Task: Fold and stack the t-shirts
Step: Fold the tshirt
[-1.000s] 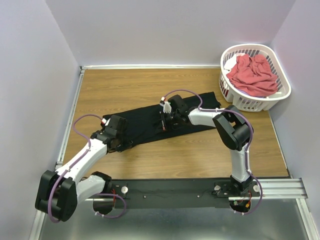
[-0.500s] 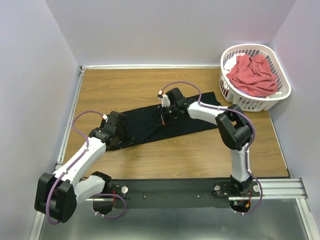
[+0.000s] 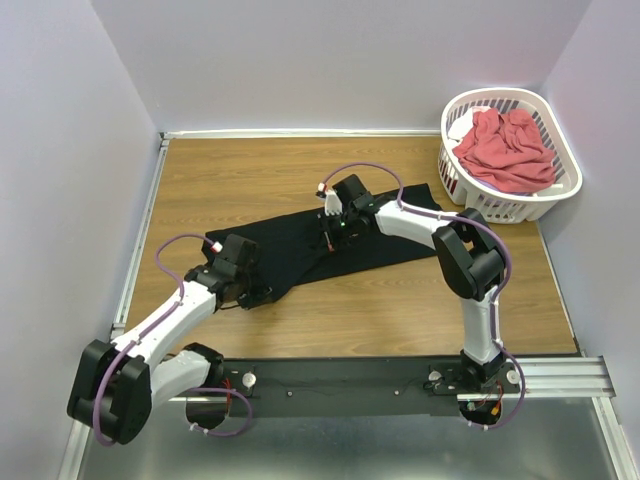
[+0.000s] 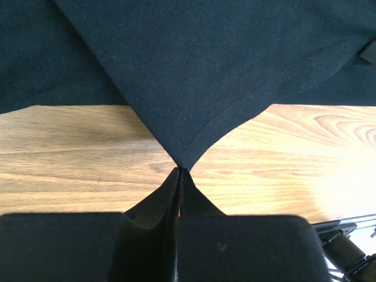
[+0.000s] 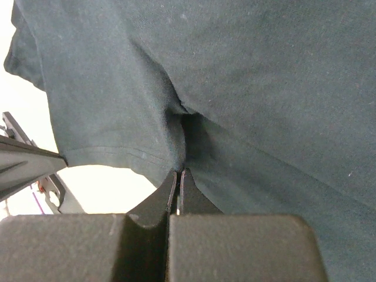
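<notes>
The black t-shirt (image 3: 300,245) lies spread in a long band across the middle of the wooden table. My left gripper (image 3: 262,293) is shut on a corner of the shirt's hem at its near-left end; in the left wrist view the cloth (image 4: 194,70) comes to a point between the closed tips (image 4: 180,170). My right gripper (image 3: 333,240) is shut on a pinched fold of the same shirt near its middle; the fold (image 5: 176,141) rises from the tips (image 5: 178,171). The coral-red t-shirt (image 3: 508,150) lies bunched in the basket.
The white slotted laundry basket (image 3: 560,195) stands at the back right corner. Purple walls enclose the table on the left, back and right. A metal rail (image 3: 400,375) carrying both arm bases runs along the near edge.
My left gripper has moved toward the near edge and a little right, pulling the shirt's left end with it. My right gripper has shifted slightly back, still holding the fold.
</notes>
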Robot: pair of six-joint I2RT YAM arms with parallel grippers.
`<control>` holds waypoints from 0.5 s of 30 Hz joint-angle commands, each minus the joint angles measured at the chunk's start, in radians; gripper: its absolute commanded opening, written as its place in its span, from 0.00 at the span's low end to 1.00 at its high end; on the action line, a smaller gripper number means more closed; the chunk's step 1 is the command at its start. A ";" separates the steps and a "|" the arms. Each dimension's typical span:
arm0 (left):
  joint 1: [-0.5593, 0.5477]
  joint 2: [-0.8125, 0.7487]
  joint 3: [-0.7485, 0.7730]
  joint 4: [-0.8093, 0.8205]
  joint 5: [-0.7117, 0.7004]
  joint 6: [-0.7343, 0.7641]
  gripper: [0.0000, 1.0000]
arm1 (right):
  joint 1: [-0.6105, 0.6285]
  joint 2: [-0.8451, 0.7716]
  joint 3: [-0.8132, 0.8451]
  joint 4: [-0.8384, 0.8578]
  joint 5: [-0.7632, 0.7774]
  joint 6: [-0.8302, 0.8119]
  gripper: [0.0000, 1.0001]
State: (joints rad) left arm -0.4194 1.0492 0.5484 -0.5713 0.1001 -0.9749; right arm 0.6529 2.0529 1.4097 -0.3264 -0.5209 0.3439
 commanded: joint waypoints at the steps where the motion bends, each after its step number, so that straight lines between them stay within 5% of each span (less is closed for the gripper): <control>1: -0.007 -0.009 -0.008 0.033 0.007 -0.019 0.06 | -0.006 0.003 0.031 -0.042 -0.008 -0.022 0.04; 10: 0.057 0.009 0.051 0.002 -0.068 0.031 0.06 | -0.012 0.047 0.100 -0.080 -0.036 -0.008 0.05; 15: 0.212 0.003 0.054 0.025 -0.053 0.117 0.06 | -0.012 0.090 0.159 -0.102 -0.050 0.003 0.05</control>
State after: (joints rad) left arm -0.2955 1.0565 0.5816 -0.5610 0.0689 -0.9325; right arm 0.6464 2.0964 1.5234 -0.3885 -0.5404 0.3397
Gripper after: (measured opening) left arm 0.062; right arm 0.051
